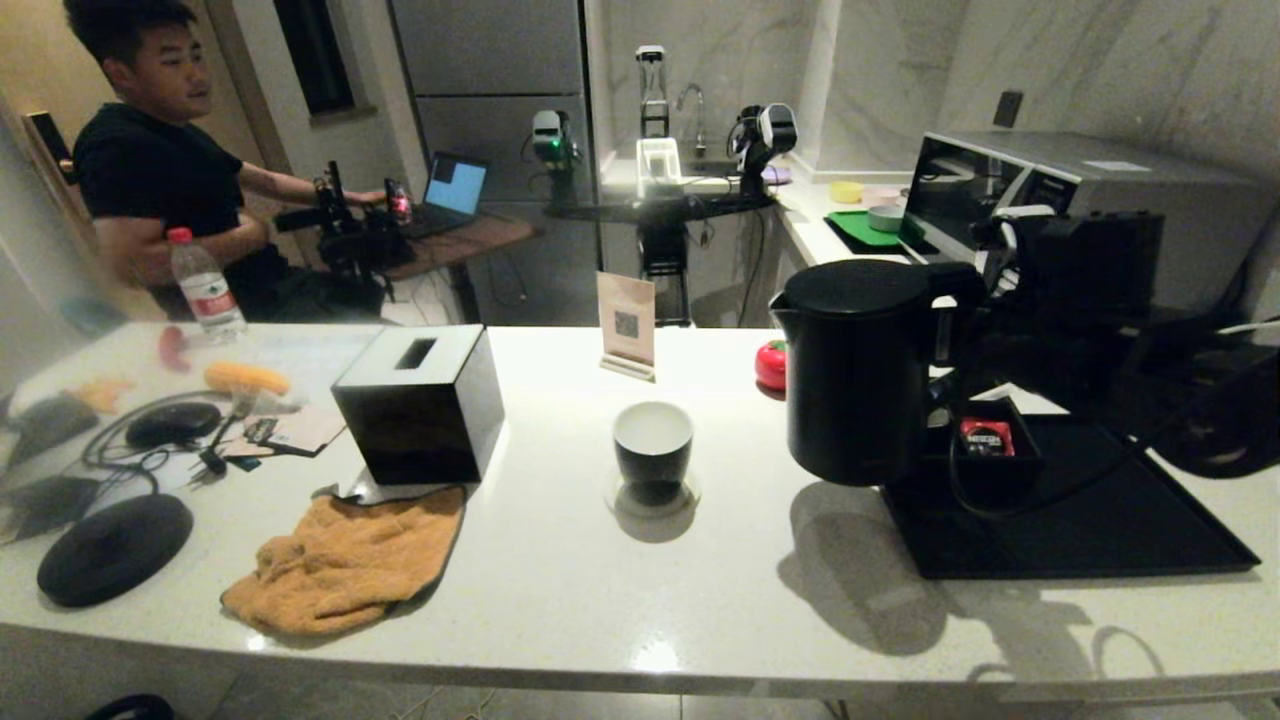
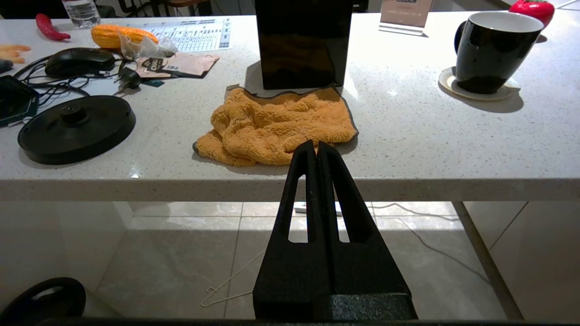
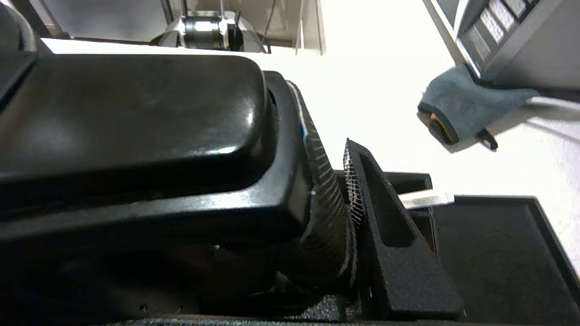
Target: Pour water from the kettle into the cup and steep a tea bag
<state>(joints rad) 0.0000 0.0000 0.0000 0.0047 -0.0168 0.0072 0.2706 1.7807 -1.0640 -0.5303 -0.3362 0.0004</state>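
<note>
The matte black kettle (image 1: 858, 372) stands upright to the right of the cup, over the left edge of a black tray, with its spout towards the cup. My right gripper (image 1: 975, 295) is shut on its loop handle (image 3: 317, 190), and one ribbed finger (image 3: 362, 199) shows against the grip. The black cup (image 1: 652, 445), white inside, rests on a pale coaster (image 2: 478, 93) at mid-counter. A small greyish pouch (image 2: 140, 45), apparently the tea bag, lies by a torn packet at the far left. My left gripper (image 2: 316, 145) is shut and empty, its tips above counter height at the front edge.
A black square box (image 1: 420, 400) and an orange cloth (image 1: 350, 560) lie left of the cup. The kettle's round base (image 1: 115, 548) sits near the left front. The tray (image 1: 1100, 520) holds a small box with a red sachet (image 1: 987, 437). A card stand (image 1: 627, 325) and red tomato (image 1: 771, 364) are behind.
</note>
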